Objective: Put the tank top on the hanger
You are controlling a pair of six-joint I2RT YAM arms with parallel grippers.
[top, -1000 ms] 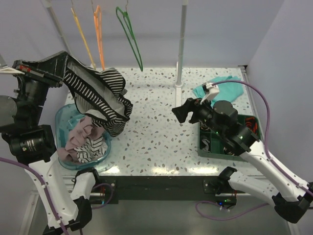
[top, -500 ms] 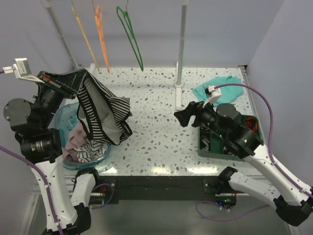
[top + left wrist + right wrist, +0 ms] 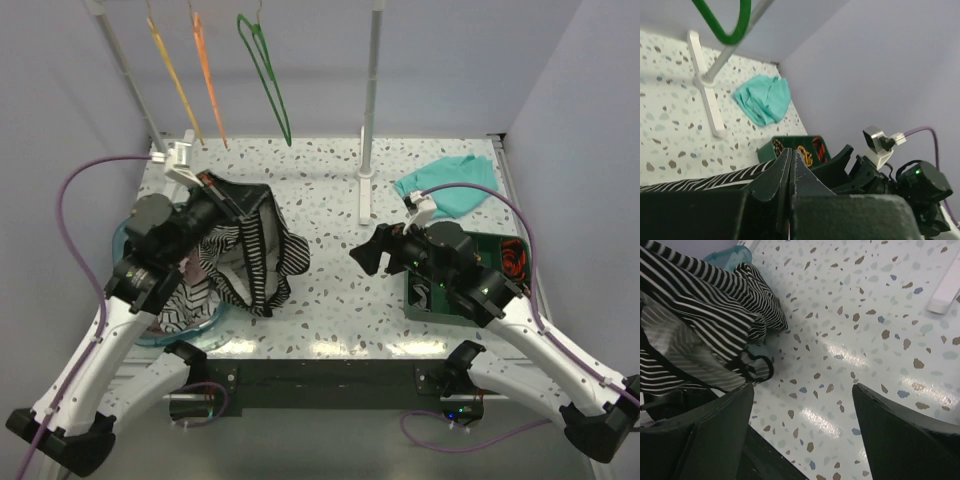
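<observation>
My left gripper (image 3: 238,200) is shut on the top edge of the striped tank top (image 3: 262,258). The top hangs from it over the table, just right of the basket, with its lower end touching or near the tabletop. In the left wrist view the jaws (image 3: 791,152) are pressed together with striped fabric (image 3: 715,182) at their left. The green hanger (image 3: 266,75) hangs from the rail at the back, well beyond the top. Its lower loop shows in the left wrist view (image 3: 725,27). My right gripper (image 3: 368,250) is open and empty, right of the top. It faces the tank top (image 3: 700,315) and a dark strap loop (image 3: 758,368).
A teal basket (image 3: 128,238) with more clothes stands at the left. Orange (image 3: 206,85) and yellow (image 3: 170,75) hangers hang left of the green one. A white rack post (image 3: 368,110) stands mid-table. A teal cloth (image 3: 452,186) and a green bin (image 3: 415,295) are at the right.
My left arm has swung down and to the right, carrying the tank top from high over the basket to the table beside it. My right gripper has shifted slightly and stays open.
</observation>
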